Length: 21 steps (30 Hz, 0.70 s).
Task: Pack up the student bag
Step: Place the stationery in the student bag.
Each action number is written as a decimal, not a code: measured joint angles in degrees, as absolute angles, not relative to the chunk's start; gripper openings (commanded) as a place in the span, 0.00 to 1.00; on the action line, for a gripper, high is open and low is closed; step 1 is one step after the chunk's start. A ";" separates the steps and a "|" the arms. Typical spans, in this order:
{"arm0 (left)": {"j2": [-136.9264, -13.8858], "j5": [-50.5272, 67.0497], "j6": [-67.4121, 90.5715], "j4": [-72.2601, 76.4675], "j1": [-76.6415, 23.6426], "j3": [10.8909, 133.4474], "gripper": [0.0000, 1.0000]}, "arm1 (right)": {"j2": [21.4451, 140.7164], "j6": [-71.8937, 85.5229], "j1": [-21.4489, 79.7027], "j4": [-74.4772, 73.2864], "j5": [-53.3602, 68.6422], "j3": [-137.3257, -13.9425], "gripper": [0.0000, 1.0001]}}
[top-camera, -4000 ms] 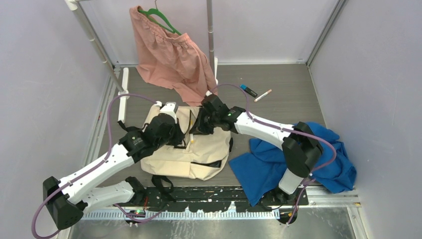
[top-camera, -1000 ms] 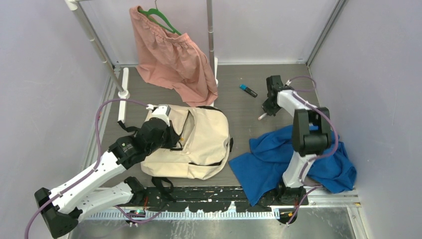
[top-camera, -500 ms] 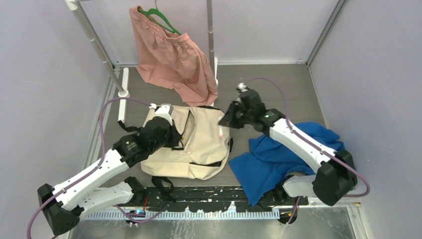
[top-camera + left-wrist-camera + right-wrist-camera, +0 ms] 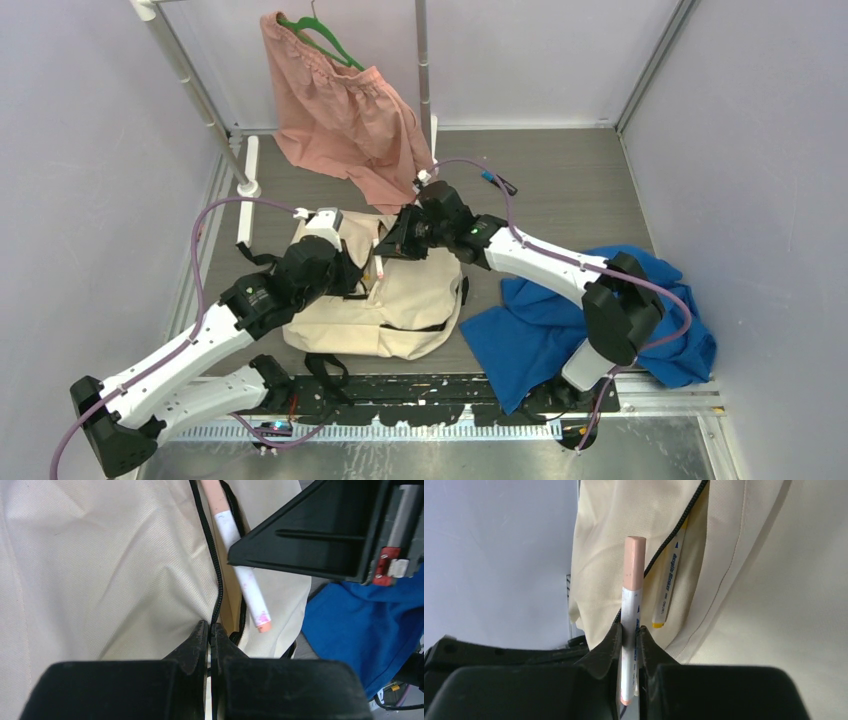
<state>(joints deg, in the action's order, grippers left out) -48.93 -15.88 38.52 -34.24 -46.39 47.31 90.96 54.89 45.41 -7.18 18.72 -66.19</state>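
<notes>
The student bag (image 4: 405, 300) lies on the counter (image 4: 570, 190), its right edge just beside a blue cloth (image 4: 530, 330). The left jaws pinch tight on its zipper edge. The right jaws squeeze a pink-capped marker (image 4: 631, 580) over the open slit.

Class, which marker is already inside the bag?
The yellow-ended marker, tucked inside the student bag. The right gripper clamps the pink-capped marker; the blue marker lies on the table.

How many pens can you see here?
3. A pink-capped pen is in the right gripper above the student bag; a yellow pen sits inside its opening; a blue pen lies on the table behind. More may hide inside.
</notes>
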 measured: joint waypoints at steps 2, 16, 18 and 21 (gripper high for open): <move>-48.93 -15.88 38.54 -34.22 -46.39 47.31 0.00 | 92.05 57.47 46.54 -8.45 15.99 -67.29 0.01; -48.18 -16.01 38.52 -34.59 -46.39 47.29 0.00 | 98.39 65.69 50.22 -22.20 -0.12 -76.03 0.01; -48.07 -16.05 38.52 -34.61 -46.39 47.29 0.00 | 98.39 65.73 50.30 -22.17 -0.73 -75.02 0.09; -48.07 -16.05 38.54 -34.59 -46.39 47.22 0.00 | 98.39 65.06 50.50 -22.37 -0.84 -74.28 0.38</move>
<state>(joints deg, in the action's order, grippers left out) -48.07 -16.05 38.54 -34.59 -46.39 47.22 98.39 65.06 50.50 -22.37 -0.84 -74.28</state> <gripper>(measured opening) 0.013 0.175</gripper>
